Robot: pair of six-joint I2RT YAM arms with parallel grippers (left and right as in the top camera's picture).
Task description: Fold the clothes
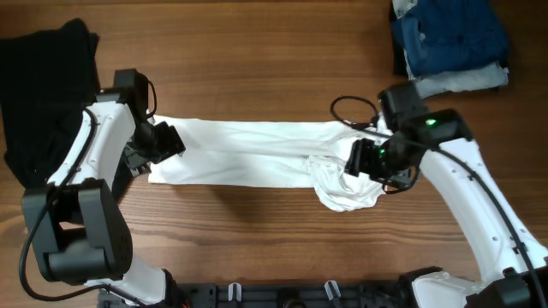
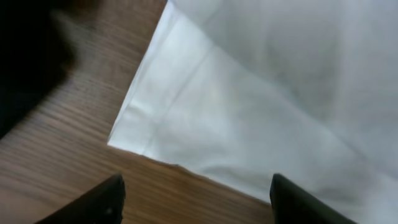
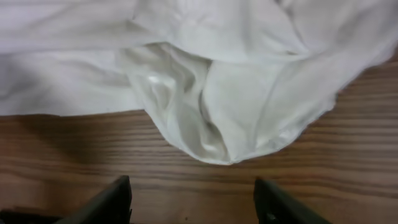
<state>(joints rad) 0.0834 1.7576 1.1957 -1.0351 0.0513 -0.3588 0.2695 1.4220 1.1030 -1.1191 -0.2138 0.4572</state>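
Observation:
The clothes point(image 1: 248, 154), a white thin T-shirt, lie in a long folded band across the middle of the wooden table. Their right end is bunched into a wrinkled lump point(image 1: 342, 190). My left gripper point(image 1: 169, 142) hovers over the band's left end. In the left wrist view it point(image 2: 196, 205) is open, with bare wood between its fingers and the shirt's corner point(image 2: 134, 134) just ahead. My right gripper point(image 1: 363, 159) is above the bunched end. In the right wrist view it point(image 3: 193, 205) stands open over bare wood, the crumpled white fabric point(image 3: 211, 106) just beyond the fingertips.
A black garment point(image 1: 43, 94) lies at the table's far left, beside the left arm. Folded dark blue clothing point(image 1: 449, 38) with a pale blue piece point(image 1: 467, 79) sits at the top right corner. A black cable point(image 1: 351, 109) loops near the right wrist.

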